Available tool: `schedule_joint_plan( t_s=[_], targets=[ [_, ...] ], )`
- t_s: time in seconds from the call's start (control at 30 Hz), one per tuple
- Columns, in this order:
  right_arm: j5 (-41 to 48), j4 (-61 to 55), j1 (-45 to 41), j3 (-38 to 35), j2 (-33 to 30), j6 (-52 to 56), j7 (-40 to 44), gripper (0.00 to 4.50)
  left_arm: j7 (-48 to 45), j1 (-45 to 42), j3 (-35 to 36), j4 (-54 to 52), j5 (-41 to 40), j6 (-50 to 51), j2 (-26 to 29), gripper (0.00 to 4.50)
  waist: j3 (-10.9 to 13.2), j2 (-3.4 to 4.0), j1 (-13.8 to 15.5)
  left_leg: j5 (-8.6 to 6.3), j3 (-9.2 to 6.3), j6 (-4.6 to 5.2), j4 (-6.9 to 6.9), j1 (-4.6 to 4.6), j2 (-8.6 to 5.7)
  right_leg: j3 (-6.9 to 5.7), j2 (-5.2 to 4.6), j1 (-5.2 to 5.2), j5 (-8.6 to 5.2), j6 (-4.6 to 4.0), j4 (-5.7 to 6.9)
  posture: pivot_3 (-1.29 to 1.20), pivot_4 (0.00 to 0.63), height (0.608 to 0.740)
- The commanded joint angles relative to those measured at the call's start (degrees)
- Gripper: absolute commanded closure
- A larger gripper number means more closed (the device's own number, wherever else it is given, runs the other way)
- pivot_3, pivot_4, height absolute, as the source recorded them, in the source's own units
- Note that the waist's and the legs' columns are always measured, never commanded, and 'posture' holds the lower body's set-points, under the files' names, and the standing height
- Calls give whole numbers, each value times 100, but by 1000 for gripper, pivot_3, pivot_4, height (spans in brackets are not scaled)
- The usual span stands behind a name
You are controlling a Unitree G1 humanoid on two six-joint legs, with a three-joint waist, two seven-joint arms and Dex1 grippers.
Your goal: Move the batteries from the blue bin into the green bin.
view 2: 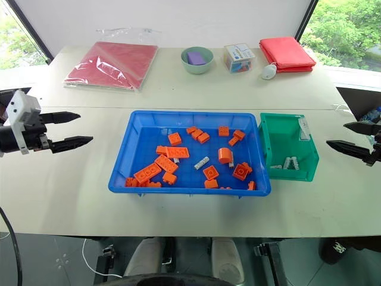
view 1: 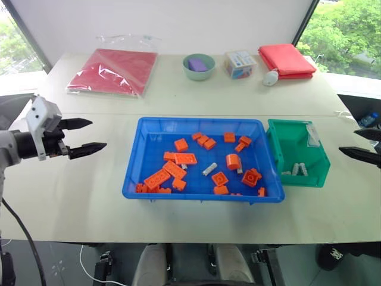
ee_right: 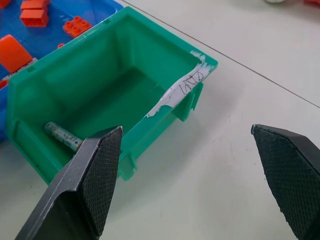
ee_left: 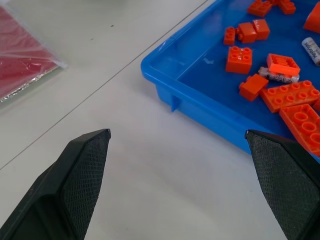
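Observation:
The blue bin [view 1: 132, 174] sits mid-table, holding several orange bricks and a few batteries. One battery [view 1: 209, 169] lies loose in its middle, and another [ee_left: 278, 76] is half under a brick. The green bin [view 1: 275, 146] stands against the blue bin's right side with batteries [view 1: 297, 169] at its bottom; one battery [ee_right: 62, 135] lies along the wall. My left gripper [view 1: 98, 134] hovers open over the bare table left of the blue bin. My right gripper [view 2: 336, 134] hovers open to the right of the green bin. Neither holds anything.
Along the far side of the table lie a red bag in clear plastic [view 1: 113, 70], a pale green bowl [view 1: 199, 65] with a purple object, a small clear box [view 1: 240, 63], a folded red cloth [view 1: 287, 59] and a small white object [view 1: 271, 77].

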Motion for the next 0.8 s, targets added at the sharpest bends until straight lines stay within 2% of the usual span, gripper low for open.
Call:
schedule_joint_plan(
  t_s=[0.03,0.17,0.47,0.7,0.8],
  targets=[
    [-34,121,-173,-60,-172,-160,65,245,195,-75,285,-81,57,-299,53,0,0,0,-2,0,0,0,0,0,0,0,0,0,0,0,1,0,150,736],
    [-92,262,-212,-29,-147,-282,72,245,573,-332,248,140,113,-230,-45,0,0,0,3,0,0,0,2,2,-1,0,1,0,0,0,8,0,150,736],
    [-122,494,-339,10,-122,-347,74,245,385,-387,148,187,18,-115,14,0,0,0,-14,1,14,0,3,4,-7,2,5,0,1,2,12,0,150,736],
    [-359,886,-782,220,-87,-666,-57,245,341,-361,111,-230,-123,102,-119,0,0,1,-12,1,15,-1,5,4,-7,2,6,1,1,2,14,0,150,736],
    [-305,733,-1263,391,-78,-403,207,245,255,-134,103,-859,-400,404,-166,0,3,7,-25,1,15,-1,7,4,-7,6,6,-1,1,2,16,0,150,736]
  ],
)
